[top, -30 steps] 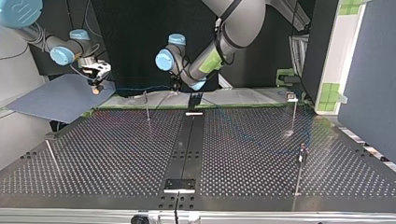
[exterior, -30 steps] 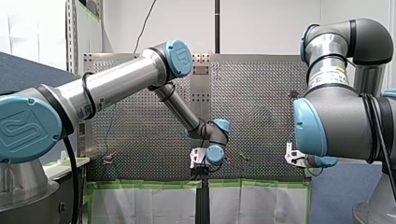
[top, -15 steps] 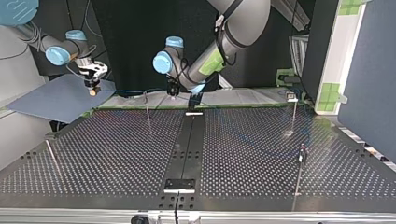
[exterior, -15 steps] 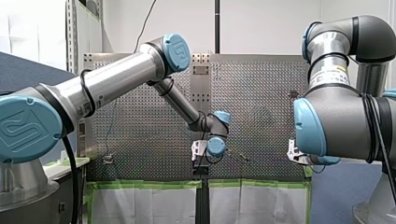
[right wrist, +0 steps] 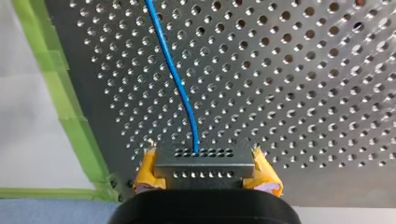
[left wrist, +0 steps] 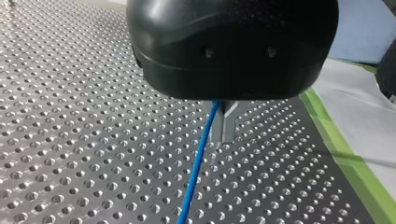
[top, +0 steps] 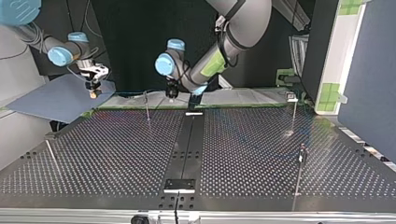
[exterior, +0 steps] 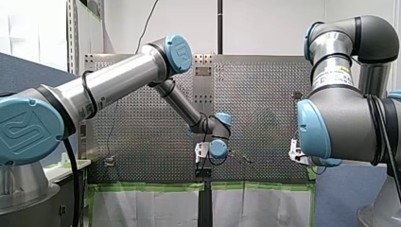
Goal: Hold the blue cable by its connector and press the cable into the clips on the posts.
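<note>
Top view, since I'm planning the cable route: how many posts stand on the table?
4 posts: far, left of centre; far right; near right; leaning at near left. Others may be hidden.

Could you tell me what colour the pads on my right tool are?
Yellow pads, clearest in the right wrist view.

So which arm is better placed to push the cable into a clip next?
Probably left. The left arm ends over the cable near a post; the right arm's jaws hold the connector, farther off.
</note>
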Robot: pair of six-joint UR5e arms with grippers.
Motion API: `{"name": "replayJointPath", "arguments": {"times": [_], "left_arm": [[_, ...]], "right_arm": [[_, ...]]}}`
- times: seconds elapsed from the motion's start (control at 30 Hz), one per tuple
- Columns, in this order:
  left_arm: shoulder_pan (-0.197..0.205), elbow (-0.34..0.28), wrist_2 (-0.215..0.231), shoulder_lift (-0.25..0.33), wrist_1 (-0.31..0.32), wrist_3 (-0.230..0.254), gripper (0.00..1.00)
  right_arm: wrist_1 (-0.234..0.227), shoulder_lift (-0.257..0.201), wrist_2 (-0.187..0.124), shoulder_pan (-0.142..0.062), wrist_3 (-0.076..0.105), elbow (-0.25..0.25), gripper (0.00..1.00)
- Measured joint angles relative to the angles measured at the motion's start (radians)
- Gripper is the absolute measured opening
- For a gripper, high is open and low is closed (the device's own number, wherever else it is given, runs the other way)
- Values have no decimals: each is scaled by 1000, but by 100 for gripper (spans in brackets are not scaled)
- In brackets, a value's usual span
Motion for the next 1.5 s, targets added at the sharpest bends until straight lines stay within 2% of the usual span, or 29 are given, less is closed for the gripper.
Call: {"name": "replayJointPath", "arguments": {"times": [0.2,0.33,0.43,0.53,0.67,0.97,1.13,1.33,1.5], "left_arm": [[25,12,31,-17,4,1,0],[43,46,35,-51,-20,5,0],[56,76,36,-79,-37,9,0],[69,107,41,-92,-48,12,0],[82,136,55,-96,-54,14,0],[105,168,97,-118,-67,23,0],[118,198,102,-145,-84,23,0],[131,230,103,-148,-99,22,0],[141,239,103,-149,-105,22,0]], "right_arm": [[-26,1,8,10,27,-11,0],[-33,2,34,14,49,-29,0],[-35,5,62,15,57,-42,0],[-34,12,92,16,59,-54,0],[-32,30,112,18,57,-69,0],[-28,55,115,29,56,-103,0],[-21,57,116,35,65,-135,0],[-10,63,127,37,80,-180,0],[14,75,135,31,82,-218,0]]}}
